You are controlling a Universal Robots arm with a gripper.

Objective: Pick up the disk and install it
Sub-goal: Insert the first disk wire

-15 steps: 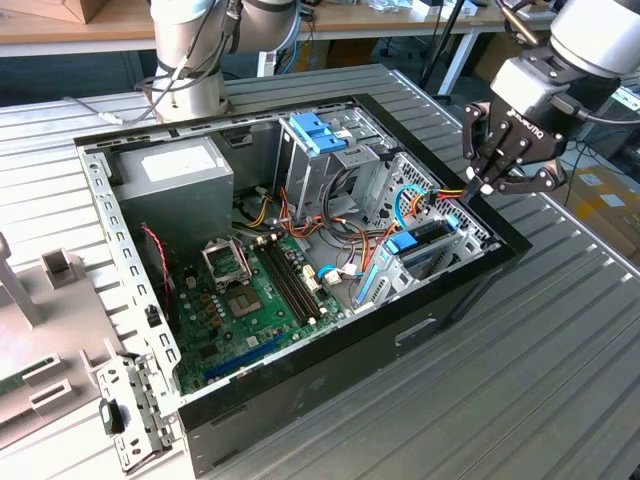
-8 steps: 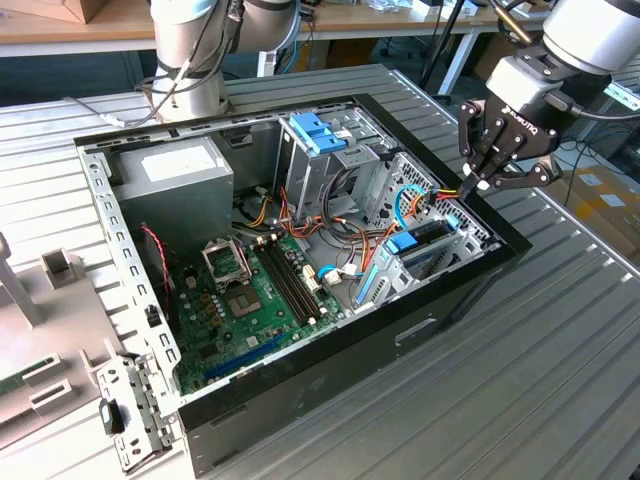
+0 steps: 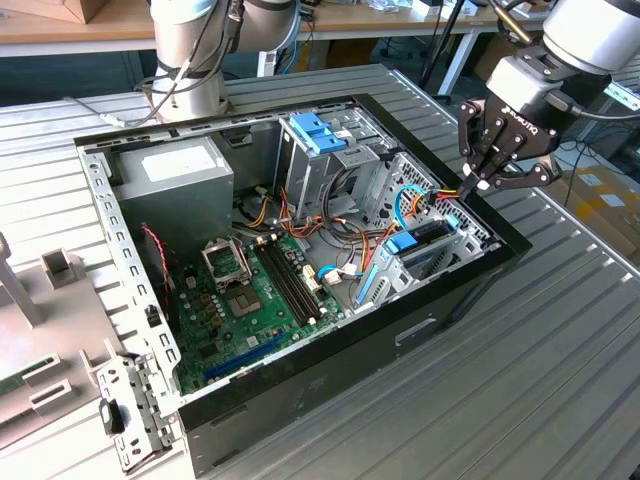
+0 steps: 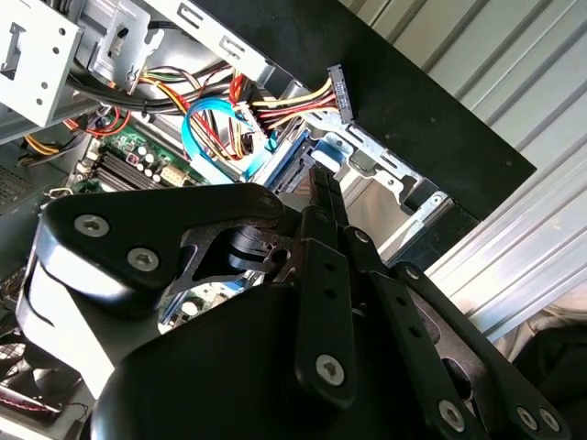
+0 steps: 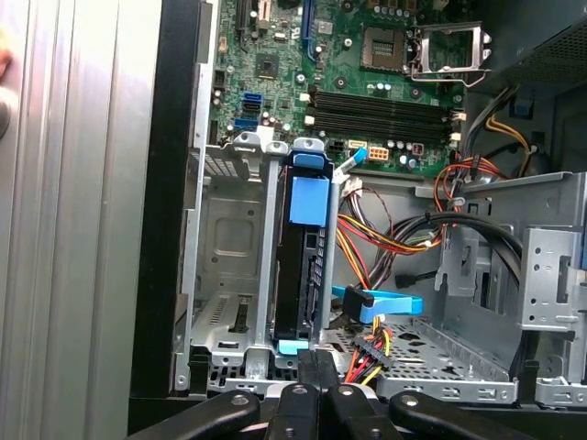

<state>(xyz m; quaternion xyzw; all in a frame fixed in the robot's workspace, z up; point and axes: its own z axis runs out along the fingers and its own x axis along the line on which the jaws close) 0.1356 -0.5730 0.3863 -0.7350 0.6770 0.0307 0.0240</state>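
Observation:
The disk (image 3: 424,243) stands on edge in a slot of the metal drive bay at the corner of the open computer case on the exterior view's right. In the first wrist view the disk (image 5: 301,270) is a dark slab with a blue plastic piece at one end and a light-blue one at the other. My gripper (image 3: 479,184) hovers just above and outside that corner of the case, shut with nothing between its fingers. Its black fingertips (image 5: 316,374) lie close to the light-blue end of the disk. In the second wrist view my gripper (image 4: 321,183) points at the blue-edged disk (image 4: 286,158).
The case holds a green motherboard (image 3: 250,290), a grey power-supply box (image 3: 170,175), a drive cage with a light-blue latch (image 3: 318,135) and loose coloured cables (image 5: 371,243). The black case wall (image 3: 470,285) runs beside the bay. A removed panel (image 3: 50,350) lies at the exterior view's left.

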